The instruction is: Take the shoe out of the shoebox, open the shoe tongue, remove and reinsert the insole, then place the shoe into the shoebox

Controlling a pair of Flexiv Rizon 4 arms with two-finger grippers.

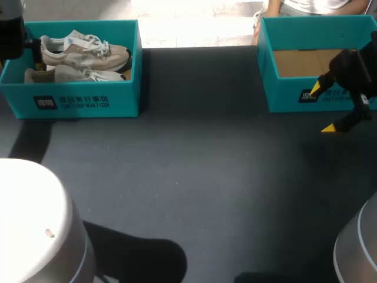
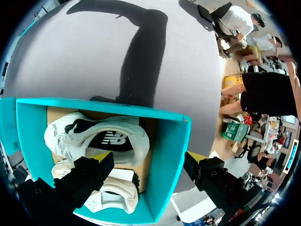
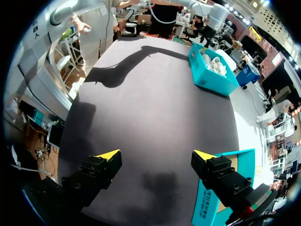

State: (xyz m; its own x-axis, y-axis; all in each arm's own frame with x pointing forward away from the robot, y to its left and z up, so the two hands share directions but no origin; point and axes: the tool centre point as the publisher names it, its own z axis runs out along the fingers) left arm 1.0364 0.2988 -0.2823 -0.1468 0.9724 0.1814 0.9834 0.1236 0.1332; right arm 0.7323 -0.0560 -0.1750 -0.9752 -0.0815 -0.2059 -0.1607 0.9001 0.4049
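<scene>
- Head view: the pair of shoes (image 1: 82, 52) lies side by side in the full shoebox (image 1: 88, 103) at the far left of the surface (image 1: 194, 165), with nothing taken out yet. Our left arm (image 1: 12, 35) hangs at that box's outer end, likely because the pick starts there. The empty shoebox (image 1: 283, 94) sits at the far right. Our right pincer (image 1: 323, 108) hovers at its front wall, wide open and holding nothing.
- Left wrist view: our left pincer (image 2: 148, 157) is spread wide and empty, with one finger over the shoes and the other outside the box wall (so we judge it must shift inward before closing). The shoe with the dark side patch (image 2: 99, 136) lies just ahead of the inner finger.
- Right wrist view: the right pincer gapes over bare surface, with the empty shoebox beside one finger, well apart from the shoes. We judge it is parked clear of the working space.
</scene>
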